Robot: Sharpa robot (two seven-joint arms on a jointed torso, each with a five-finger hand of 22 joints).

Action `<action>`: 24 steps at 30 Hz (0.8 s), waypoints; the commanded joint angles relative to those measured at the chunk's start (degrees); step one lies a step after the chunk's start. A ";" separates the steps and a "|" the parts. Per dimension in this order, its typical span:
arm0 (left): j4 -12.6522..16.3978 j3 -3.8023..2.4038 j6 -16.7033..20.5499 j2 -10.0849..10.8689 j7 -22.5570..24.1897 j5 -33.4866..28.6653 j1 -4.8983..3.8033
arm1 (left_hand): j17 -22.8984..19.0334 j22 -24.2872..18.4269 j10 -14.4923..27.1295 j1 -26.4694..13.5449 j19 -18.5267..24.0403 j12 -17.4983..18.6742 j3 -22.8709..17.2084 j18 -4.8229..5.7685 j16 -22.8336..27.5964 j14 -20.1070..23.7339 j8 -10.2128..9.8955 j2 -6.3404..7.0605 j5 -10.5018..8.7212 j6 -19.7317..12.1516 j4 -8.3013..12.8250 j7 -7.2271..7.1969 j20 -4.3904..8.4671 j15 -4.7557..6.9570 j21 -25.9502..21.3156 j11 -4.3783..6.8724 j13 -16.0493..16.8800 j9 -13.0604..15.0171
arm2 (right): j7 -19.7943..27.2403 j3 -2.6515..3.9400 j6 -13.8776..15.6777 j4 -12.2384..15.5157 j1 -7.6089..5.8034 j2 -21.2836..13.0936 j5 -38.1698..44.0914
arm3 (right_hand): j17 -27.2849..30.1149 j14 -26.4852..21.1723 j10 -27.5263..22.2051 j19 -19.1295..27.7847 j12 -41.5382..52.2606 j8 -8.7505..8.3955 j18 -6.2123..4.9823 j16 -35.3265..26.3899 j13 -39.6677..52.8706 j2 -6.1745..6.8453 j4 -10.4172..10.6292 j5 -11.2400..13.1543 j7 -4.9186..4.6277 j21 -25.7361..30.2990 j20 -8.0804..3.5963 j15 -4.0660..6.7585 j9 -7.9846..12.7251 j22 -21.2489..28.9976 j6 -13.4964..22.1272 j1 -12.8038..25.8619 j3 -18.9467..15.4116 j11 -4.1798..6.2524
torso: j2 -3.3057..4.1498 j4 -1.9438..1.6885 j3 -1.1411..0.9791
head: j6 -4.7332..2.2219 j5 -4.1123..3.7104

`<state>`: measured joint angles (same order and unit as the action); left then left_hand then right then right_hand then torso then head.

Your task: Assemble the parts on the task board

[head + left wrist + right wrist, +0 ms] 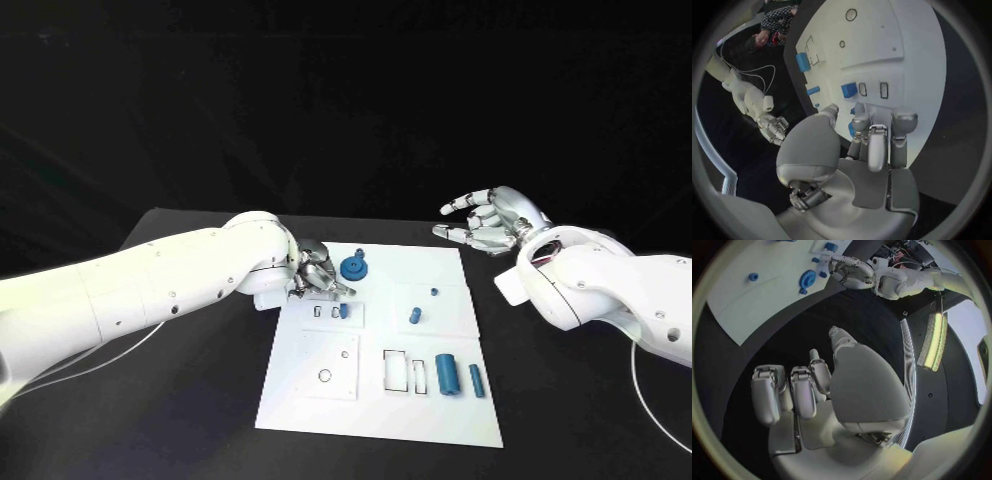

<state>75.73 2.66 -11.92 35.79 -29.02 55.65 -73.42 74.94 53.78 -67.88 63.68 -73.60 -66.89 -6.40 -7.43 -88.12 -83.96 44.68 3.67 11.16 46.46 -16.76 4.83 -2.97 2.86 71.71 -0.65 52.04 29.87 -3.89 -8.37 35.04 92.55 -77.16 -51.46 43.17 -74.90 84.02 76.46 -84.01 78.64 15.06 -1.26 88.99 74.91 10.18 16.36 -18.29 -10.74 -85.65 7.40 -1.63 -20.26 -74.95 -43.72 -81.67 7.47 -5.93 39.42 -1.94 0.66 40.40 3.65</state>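
Early days, we reckon: blue parts (pixel 447 375) lie loose across the board (pixel 433 420). Our left hand (pixel 316 272) works at a small blue block, grip unclear; right hand (pixel 490 222) hovers off-board, fingers apart, empty.

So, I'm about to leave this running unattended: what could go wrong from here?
1. The left hand works close beside the blue gear and a small blue part; its fingers could knock either out of place.
2. The two blue cylinders lie loose near the task board's near edge and might roll if it is jolted.
3. The right hand hovers off the board, so it cannot steady it.
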 commanded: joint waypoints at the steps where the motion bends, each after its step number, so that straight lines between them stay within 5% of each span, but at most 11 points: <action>1: -0.33 0.03 -3.68 -0.34 -1.10 0.31 -0.16 | 7.49 3.47 2.99 0.55 -2.45 3.72 0.58 1.31 0.61 -3.52 -0.94 -0.82 -0.21 -0.67 -0.08 0.03 0.19 -0.03 2.28 -0.13 -4.72 0.07 | -0.50 0.02 -1.11 -0.06 -0.04 -0.11 0.19 | -10.67 4.94 0.11 -3.52 0.04 0.34 0.07 -0.33 1.00 -0.19 0.14 0.54 0.05 0.02 0.00 0.16 0.08 -11.99 -0.28 -0.09 0.36 0.10 | -0.04 -0.10 0.06 | 0.18 -0.18; 4: -0.65 0.15 -4.72 -0.54 -1.29 0.15 -0.16 | 7.05 7.05 5.38 1.09 -5.07 7.26 0.84 1.97 1.10 -3.33 -1.95 -1.18 -0.17 -1.01 -0.08 0.25 0.34 -0.02 4.32 -0.26 -8.93 0.08 | -0.63 0.02 -1.14 -0.09 -0.04 -0.16 0.24 | -10.67 4.94 0.11 -3.52 0.04 0.34 0.07 -0.33 1.00 -0.19 0.14 0.54 0.05 0.02 0.00 0.16 0.08 -11.99 -0.28 -0.09 0.36 0.10 | -0.03 -0.10 0.07 | 0.24 -0.18; 9: -0.86 0.38 -6.25 -0.83 -1.51 0.03 -0.16 | 9.33 5.50 6.32 1.53 -5.10 8.86 0.83 1.70 0.34 -4.10 -2.48 -1.60 -0.07 -1.18 -0.06 0.37 0.44 -0.03 3.59 -0.32 -10.74 0.12 | -0.84 0.02 -1.19 -0.11 -0.05 -0.23 0.28 | -10.67 4.94 0.11 -3.52 0.04 0.34 0.07 -0.33 1.00 -0.19 0.14 0.54 0.05 0.02 0.00 0.16 0.08 -11.99 -0.28 -0.09 0.36 0.10 | -0.01 -0.04 0.10 | 0.33 -0.13; 24: -0.84 0.54 -5.91 -1.37 -1.48 -2.71 -0.15 | 14.53 13.27 3.26 1.67 -8.44 6.46 1.36 3.14 -1.68 -5.86 -2.53 -2.17 0.14 0.09 -0.08 0.09 0.45 0.03 7.58 -0.12 -7.25 0.82 | -1.29 0.02 -1.41 -0.31 -0.05 -0.07 0.54 | -10.57 4.92 0.19 -3.52 0.10 0.41 0.07 -0.37 1.06 -0.24 0.14 0.63 0.06 0.04 -0.02 0.18 0.10 -11.99 -0.28 -0.02 0.42 0.12 | 0.01 -0.11 0.05 | 0.65 -0.22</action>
<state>74.84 3.21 -16.76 34.59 -30.44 54.34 -73.44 74.93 66.94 -64.44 65.35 -81.70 -60.31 -5.38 -4.77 -89.56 -83.95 42.02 2.01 11.16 46.14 -16.83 4.81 -2.65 2.86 79.12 -0.71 44.70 30.64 -5.12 -8.37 34.53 92.25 -77.19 -51.57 43.20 -74.94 84.02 76.46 -84.01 78.64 15.30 -1.26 88.99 74.90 10.18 16.52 -17.95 -10.74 -85.65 7.40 -1.63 -20.21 -74.93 -43.71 -81.67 7.62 -5.93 39.44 -2.03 0.72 41.00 3.43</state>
